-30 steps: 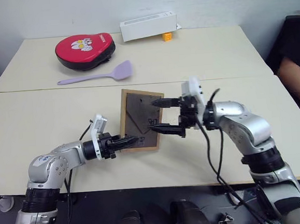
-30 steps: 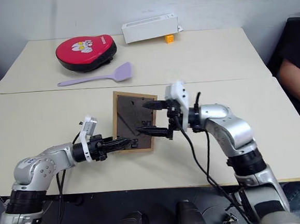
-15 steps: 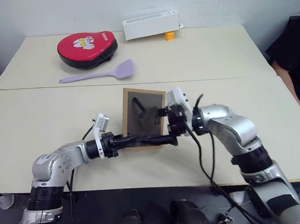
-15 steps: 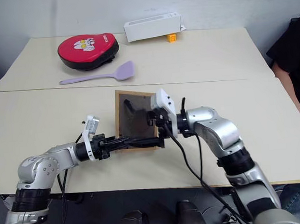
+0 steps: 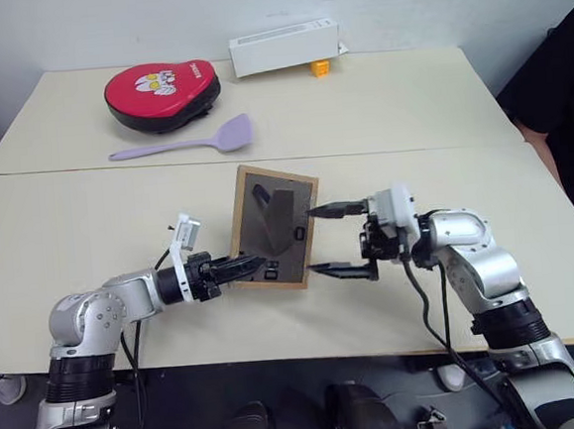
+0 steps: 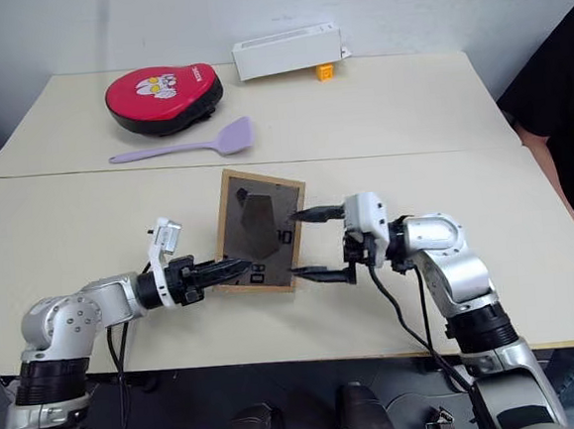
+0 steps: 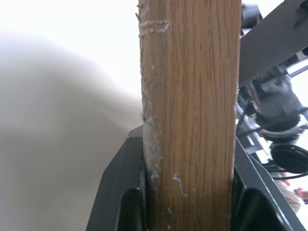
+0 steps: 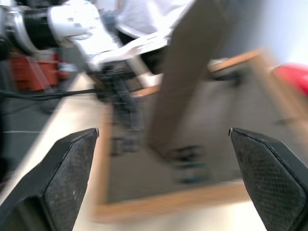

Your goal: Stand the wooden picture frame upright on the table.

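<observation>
The wooden picture frame (image 5: 284,201) is tilted up off the table (image 5: 89,220), its dark back panel facing me and its fold-out stand (image 5: 269,201) swung out from the back. My left gripper (image 5: 254,268) is shut on the frame's lower left edge; in the left wrist view the light wood edge (image 7: 190,106) sits clamped between the black fingers (image 7: 120,192). My right gripper (image 5: 318,240) is open just right of the frame, not touching it. In the right wrist view its fingertips (image 8: 67,168) stand wide apart, facing the back panel (image 8: 211,144).
On the far table lie a red pad (image 5: 162,90), a purple spatula (image 5: 187,143), a white long box (image 5: 284,46) and a small orange block (image 5: 319,68). A person's arm (image 5: 560,143) is at the right edge. A seam (image 5: 411,149) joins the two tabletops.
My right gripper has drawn back to the right, off the frame's back. The stand now sticks out from the panel. The left gripper keeps its hold and has rolled slightly.
</observation>
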You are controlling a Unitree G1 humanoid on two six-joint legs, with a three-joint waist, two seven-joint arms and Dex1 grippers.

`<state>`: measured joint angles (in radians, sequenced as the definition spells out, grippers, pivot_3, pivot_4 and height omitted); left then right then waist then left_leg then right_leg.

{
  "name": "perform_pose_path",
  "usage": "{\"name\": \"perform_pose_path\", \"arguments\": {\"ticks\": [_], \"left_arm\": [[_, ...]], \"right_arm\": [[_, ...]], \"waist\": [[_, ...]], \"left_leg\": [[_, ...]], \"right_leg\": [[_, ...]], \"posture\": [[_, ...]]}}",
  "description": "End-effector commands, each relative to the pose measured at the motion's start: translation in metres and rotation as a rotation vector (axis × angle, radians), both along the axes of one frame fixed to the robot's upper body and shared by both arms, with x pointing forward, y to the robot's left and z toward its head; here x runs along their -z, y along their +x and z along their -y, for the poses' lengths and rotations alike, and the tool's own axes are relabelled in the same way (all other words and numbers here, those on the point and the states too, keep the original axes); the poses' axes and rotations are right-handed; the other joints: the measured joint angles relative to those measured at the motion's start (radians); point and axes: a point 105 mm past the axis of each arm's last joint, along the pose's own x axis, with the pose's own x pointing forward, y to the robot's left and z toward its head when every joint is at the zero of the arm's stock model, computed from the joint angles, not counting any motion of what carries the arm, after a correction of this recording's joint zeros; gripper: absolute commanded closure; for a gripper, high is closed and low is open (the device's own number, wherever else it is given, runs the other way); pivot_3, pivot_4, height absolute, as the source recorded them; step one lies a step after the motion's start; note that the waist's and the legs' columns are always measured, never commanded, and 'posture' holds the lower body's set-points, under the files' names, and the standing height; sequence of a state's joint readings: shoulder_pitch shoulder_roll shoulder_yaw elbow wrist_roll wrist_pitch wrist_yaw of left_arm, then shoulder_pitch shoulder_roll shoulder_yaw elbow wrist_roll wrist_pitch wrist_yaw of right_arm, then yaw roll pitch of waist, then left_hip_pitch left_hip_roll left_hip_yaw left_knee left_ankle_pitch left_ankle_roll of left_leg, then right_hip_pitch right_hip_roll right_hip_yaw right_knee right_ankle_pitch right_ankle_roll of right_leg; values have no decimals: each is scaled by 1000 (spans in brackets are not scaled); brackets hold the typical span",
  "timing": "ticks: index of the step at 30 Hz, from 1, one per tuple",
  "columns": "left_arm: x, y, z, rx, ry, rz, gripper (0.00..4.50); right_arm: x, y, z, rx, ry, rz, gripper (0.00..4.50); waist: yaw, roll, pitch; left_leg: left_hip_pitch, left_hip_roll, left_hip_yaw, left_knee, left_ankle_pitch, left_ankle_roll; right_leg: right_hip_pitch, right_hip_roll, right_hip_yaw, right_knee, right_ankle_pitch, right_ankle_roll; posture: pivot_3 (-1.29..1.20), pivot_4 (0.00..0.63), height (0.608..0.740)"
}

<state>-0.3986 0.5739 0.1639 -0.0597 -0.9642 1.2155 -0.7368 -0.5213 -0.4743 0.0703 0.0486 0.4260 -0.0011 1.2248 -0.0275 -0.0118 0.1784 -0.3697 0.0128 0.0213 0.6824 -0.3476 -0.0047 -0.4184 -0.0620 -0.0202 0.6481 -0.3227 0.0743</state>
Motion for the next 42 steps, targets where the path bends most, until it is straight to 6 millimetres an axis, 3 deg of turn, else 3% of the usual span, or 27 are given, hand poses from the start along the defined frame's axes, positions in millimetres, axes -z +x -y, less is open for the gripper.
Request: {"name": "perform_pose_path", "arguments": {"ticks": [1,5,10,17,20,26,28,33,36,40,42], "left_arm": [[-19,-14,-3,101,-58,-171,3224],[-18,-19,-12,158,-60,-372,3224],[-34,-11,-12,190,-171,-484,3224],[-36,-16,4,263,-196,-582,3224],[-35,-17,7,277,-189,-590,3224],[-37,-10,9,205,-171,-504,3224],[-37,-2,12,106,-154,-420,3224],[-48,-10,9,130,-166,-357,1560],[-64,-14,-14,77,-152,-285,613],[-78,-15,-55,-60,-90,-232,581],[-86,-5,-81,-209,-6,-81,581]], "right_arm": [[-13,1,23,71,-44,288,32],[0,0,30,58,-257,617,32],[6,1,23,65,-317,909,32],[25,1,-14,44,-263,994,32],[27,3,-19,74,-226,1008,611],[23,12,-16,163,-203,1005,2712],[23,13,-13,181,-197,1000,2961],[16,14,-11,206,-169,1015,3229],[11,14,-11,220,-133,1008,3228],[1,15,-9,248,-75,979,3228],[-4,16,-5,267,-35,937,3228]], "waist": [[1,0,0],[-3,0,0],[-6,0,0],[-6,0,0],[-5,0,0],[-5,0,0],[-5,0,0],[-9,-1,0],[-19,-1,1],[-28,-1,1],[-29,0,1]], "left_leg": [[0,0,0,0,0,0],[1,0,0,0,0,0],[2,0,1,1,1,-1],[2,0,0,1,1,-2],[2,0,0,2,2,-3],[2,-1,0,2,2,-3],[2,-1,0,2,2,-3],[2,0,0,3,3,-4],[2,0,0,2,3,-4],[2,0,0,1,3,-5],[2,0,0,1,3,-5]], "right_leg": [[0,0,0,0,0,0],[1,1,0,1,0,0],[0,0,1,6,0,0],[0,0,1,7,0,0],[-1,1,1,8,0,0],[-1,1,1,8,0,0],[-1,1,1,8,0,0],[-1,1,1,6,0,-1],[-1,1,1,7,0,-1],[-1,1,1,8,-1,-2],[-1,1,1,8,-1,-2]], "posture": [[0,150,740],[0,150,740],[0,150,740],[0,150,740],[0,150,740],[0,150,740],[0,150,740],[0,150,740],[0,150,740],[0,150,740],[0,150,740]]}}
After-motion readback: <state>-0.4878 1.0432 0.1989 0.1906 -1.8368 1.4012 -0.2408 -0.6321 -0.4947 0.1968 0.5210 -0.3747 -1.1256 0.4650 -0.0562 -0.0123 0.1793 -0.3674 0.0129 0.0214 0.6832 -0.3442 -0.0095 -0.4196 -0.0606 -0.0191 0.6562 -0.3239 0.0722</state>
